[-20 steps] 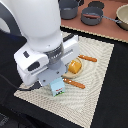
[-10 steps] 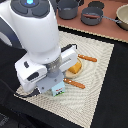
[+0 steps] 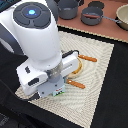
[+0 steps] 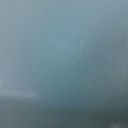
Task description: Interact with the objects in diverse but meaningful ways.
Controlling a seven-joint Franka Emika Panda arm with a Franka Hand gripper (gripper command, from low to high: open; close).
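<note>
My white arm fills the middle of the exterior view and hangs low over the beige mat (image 3: pixel 102 60). The gripper (image 3: pixel 56 91) sits under the wrist block, and its fingers are hidden by the arm. A sliver of light blue and green, likely the light-blue carton (image 3: pixel 59 92), peeks out at the hand's lower edge. The wrist view is one blurred blue-teal surface (image 4: pixel 64 64) filling the whole picture, very close to the lens. Just beyond the arm, a curved tan edge of a shallow dish (image 3: pixel 80 66) shows, with a yellow-orange block in it. The yellow packet is hidden.
Two orange-handled utensils lie on the mat, one (image 3: pixel 88 58) past the dish and one (image 3: pixel 77 84) beside the hand. Grey pots (image 3: pixel 70 7) (image 3: pixel 93 18) and a bowl (image 3: pixel 123 16) stand on the brown counter at the back. Black tabletop surrounds the mat.
The arm has come lower over the mat. It now covers the light-blue carton and most of the shallow dish, both of which showed more before.
</note>
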